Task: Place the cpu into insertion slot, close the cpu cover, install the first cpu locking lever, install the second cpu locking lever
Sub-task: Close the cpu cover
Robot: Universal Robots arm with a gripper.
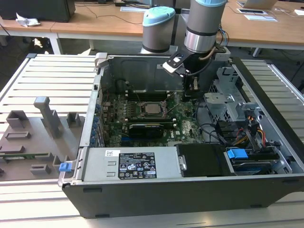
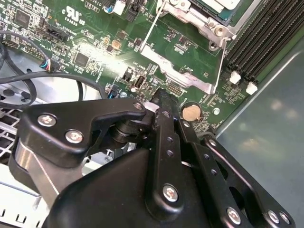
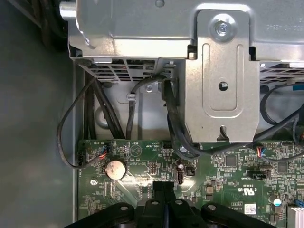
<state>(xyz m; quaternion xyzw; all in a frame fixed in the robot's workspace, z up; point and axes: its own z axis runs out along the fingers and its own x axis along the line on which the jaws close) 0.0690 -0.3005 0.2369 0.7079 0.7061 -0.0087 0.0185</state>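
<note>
The cpu (image 1: 152, 109), a pale silvery square, lies in the insertion slot (image 1: 140, 109) on the green motherboard inside the open computer case. In the second wrist view a corner of the cpu (image 2: 221, 4) shows with a grey metal frame (image 2: 199, 21) around it, likely the cpu cover. Two thin wire levers (image 2: 151, 29) run beside that frame. My gripper (image 1: 192, 91) hangs above the board to the exterior view's right of the slot, apart from it. Its black fingers (image 3: 160, 190) are pressed together, shut on nothing, in both wrist views, with my gripper (image 2: 164, 96) near a coin battery (image 2: 191, 112).
A metal drive cage (image 1: 228, 95) with black cables (image 3: 175, 118) stands just beyond the gripper. Long black memory slots (image 2: 261, 42) lie beside the socket. A black card (image 1: 145, 128) and the power supply (image 1: 133, 164) fill the near side. A grey fixture tray (image 1: 33, 137) sits outside the case.
</note>
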